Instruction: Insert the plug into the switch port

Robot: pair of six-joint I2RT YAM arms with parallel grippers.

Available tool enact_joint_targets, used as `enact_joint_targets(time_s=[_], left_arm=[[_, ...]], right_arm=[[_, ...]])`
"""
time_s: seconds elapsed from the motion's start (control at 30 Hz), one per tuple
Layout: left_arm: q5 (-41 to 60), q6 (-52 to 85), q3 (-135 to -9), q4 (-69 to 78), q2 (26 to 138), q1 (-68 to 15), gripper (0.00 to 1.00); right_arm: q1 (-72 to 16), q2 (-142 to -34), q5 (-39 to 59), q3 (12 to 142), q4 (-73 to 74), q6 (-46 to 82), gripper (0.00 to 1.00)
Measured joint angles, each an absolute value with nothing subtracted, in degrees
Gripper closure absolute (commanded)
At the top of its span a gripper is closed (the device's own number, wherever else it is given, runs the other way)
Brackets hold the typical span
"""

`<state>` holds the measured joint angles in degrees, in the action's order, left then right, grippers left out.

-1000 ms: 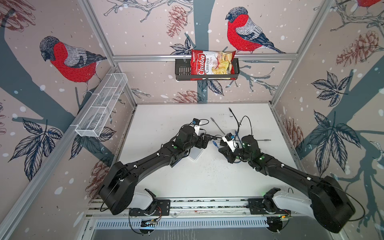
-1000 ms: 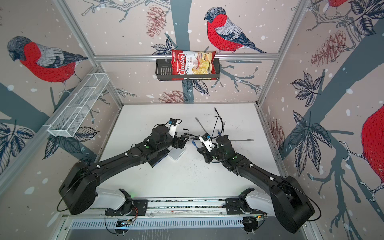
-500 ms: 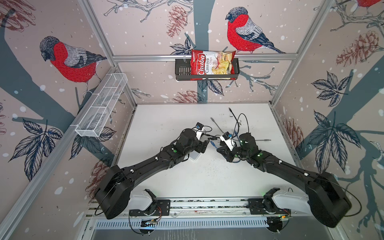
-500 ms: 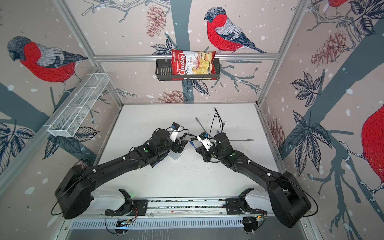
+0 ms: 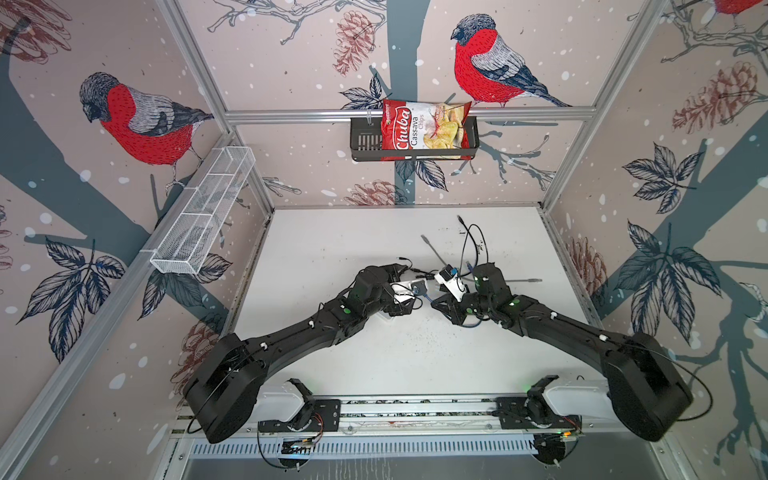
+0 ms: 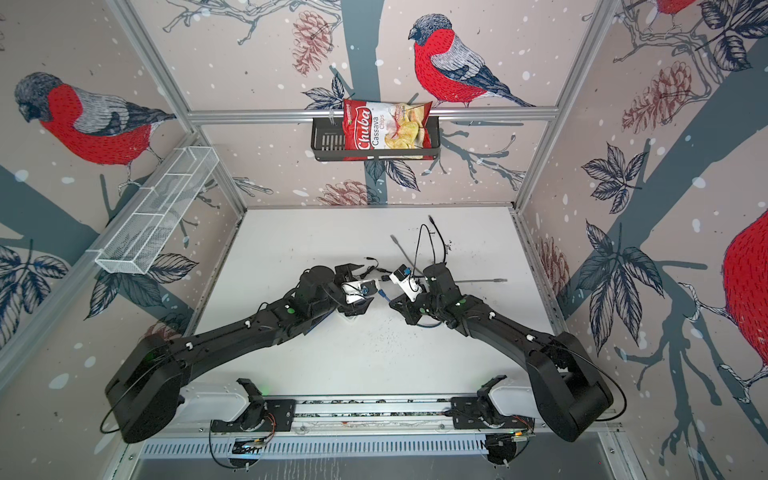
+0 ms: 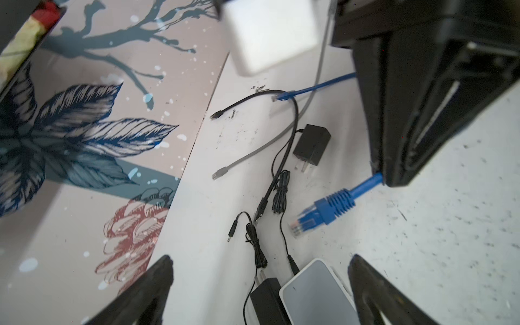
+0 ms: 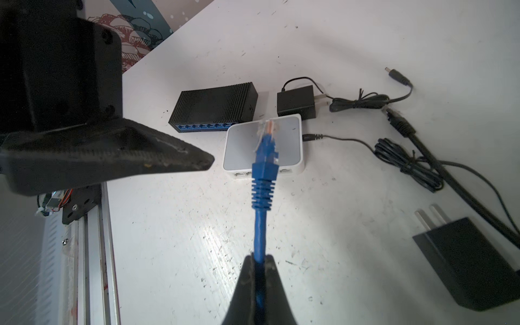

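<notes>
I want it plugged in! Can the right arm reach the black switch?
Probably yes: the right tool holds the blue plug by its cable, and most black switch ports look free; the white router crowds one end.

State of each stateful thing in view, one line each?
plug: unplugged, in the air
switch: on table, visible ports empty
router: on table, black lead plugged in
left tool: open, empty
right tool: shut on blue cable behind plug

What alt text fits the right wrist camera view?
The right gripper pinches a blue network cable, its clear plug hanging in front of a small white box. A black switch and a black power adapter lie beyond the box.
</notes>
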<state>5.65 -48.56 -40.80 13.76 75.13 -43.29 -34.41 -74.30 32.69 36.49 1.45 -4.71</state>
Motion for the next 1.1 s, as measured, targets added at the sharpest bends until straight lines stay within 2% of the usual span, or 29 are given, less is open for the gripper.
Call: enact_joint_targets(time_s=[0.1,0.33,0.43,0.53,0.8,0.97,1.1], left_arm=[[9.04,-54.00,-40.75,13.82,75.55,-42.94,0.06],[13.19,-60.49,-41.54,12.51,78.48,-42.89,0.16],[13.78,-61.80,-41.95,12.34,79.09,-42.87,0.27],[14.70,-62.65,-42.48,11.90,79.83,-42.59,0.46],[16.45,-63.40,-44.88,8.56,81.28,-41.95,0.49],[16.49,-63.40,-45.04,7.70,81.45,-41.74,0.71],[16.49,-63.42,-45.23,6.68,81.97,-41.74,0.76]], right_arm=[[-34.41,-74.50,33.82,37.21,0.71,-4.80,0.99],[-34.41,-74.98,36.05,38.28,-1.52,-6.04,0.99],[-34.41,-75.13,36.58,38.35,-1.87,-6.09,0.99],[-34.41,-75.26,37.08,38.41,-2.26,-6.09,0.99],[-34.41,-75.16,37.65,38.44,-3.09,-6.26,0.99],[-34.35,-75.05,37.71,38.46,-3.42,-6.26,0.99],[-34.33,-75.05,37.69,38.48,-3.49,-6.28,0.99]])
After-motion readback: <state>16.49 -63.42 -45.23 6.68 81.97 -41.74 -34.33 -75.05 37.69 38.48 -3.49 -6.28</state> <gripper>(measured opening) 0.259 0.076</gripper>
